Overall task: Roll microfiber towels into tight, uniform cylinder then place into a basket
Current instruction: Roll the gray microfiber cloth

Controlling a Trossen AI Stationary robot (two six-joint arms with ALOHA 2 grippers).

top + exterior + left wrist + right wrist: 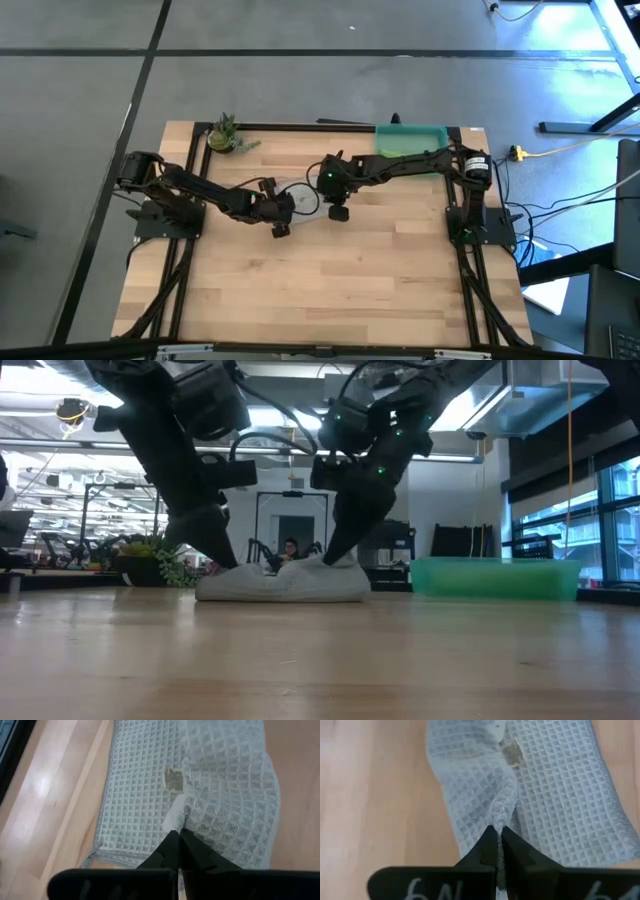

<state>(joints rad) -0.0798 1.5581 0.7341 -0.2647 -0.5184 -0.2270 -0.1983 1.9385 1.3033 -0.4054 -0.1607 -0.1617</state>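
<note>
Both pincers pinch the grey towel, rolling just begun.

The towel (283,582) lies loosely folded on the table (330,280), directly under both pincers. The left pincer (179,839) and right pincer (498,836) are each clamped on a ridge of its cloth, side by side. The basket (412,137) waits beyond the right pincer. Next, I judge, they must turn the pinched edge over evenly, keeping the roll tight.

Grey floor (300,90), bright ceiling lights (60,410), window (600,520), distant desks (60,555)
</note>
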